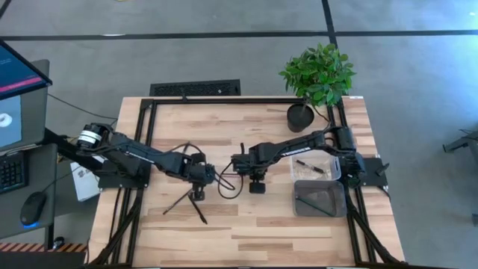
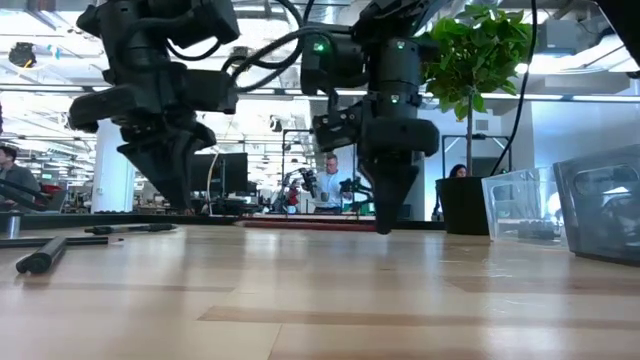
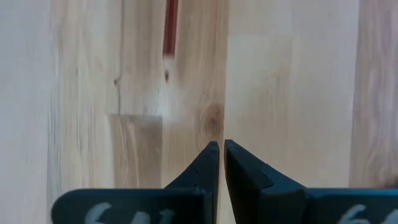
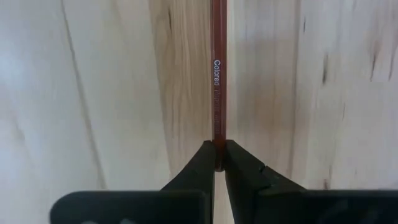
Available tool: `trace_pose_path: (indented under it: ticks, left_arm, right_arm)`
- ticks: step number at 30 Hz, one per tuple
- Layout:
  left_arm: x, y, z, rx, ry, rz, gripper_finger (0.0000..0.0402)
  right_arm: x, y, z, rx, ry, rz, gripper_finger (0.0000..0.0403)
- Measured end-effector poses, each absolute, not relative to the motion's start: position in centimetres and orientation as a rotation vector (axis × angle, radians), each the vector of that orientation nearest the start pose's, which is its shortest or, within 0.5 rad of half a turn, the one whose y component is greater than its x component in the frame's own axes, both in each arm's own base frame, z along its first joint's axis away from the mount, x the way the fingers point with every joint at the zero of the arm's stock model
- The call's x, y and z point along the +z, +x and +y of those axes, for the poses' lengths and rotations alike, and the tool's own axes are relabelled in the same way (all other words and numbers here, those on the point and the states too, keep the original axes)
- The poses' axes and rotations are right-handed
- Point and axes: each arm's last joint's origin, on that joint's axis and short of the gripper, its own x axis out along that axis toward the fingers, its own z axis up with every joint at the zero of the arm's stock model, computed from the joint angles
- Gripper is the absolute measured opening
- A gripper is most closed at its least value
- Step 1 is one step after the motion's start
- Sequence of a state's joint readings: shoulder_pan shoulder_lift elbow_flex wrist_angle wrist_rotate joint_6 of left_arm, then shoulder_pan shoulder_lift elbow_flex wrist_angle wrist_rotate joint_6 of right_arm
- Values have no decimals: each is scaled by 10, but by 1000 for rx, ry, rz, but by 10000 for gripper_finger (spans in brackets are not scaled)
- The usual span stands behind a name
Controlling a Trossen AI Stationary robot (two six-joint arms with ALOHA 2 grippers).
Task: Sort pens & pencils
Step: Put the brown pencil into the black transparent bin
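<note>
Right gripper [image 4: 219,155]: jaws closed on the end of a red-brown coloured pencil [image 4: 217,74], which runs straight out from the tips along the wooden table [image 1: 246,232]. In my judgement the end grip is meant to let it lift and carry the pencil lengthwise. In the high view this gripper [image 1: 257,187] sits just beside the clear box [image 1: 334,168], with a darker tray [image 1: 340,203] next to that box; both appear to be the sorting bins, and the clear box already holds a few dark sticks.

Left gripper [image 3: 219,152]: jaws shut and holding nothing, tips pointed down at bare wood, a red pencil end [image 3: 170,28] lying ahead. It stands well apart from the clear box, over the loose pens [image 1: 183,200] scattered on the table.
</note>
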State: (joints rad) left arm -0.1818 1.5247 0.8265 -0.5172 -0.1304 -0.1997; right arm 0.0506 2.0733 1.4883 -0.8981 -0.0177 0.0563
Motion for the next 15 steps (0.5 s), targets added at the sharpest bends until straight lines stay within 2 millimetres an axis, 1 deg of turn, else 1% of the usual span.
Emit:
trace_pose_path:
  ticks: [4, 7, 11, 15]
  left_arm:
    - [164, 261, -47, 79, 33, 1220, 16]
    - [165, 260, -49, 75, 41, 1221, 16]
    - [165, 259, -53, 65, 53, 1224, 16]
    - [164, 258, -55, 70, 81, 1229, 16]
  right_arm:
    - [169, 386, 24, -9, 50, 1483, 45]
    - [189, 379, 29, -30, 81, 1454, 46]
    - [225, 360, 40, -64, 135, 1423, 46]
    - [255, 335, 57, -125, 189, 1420, 46]
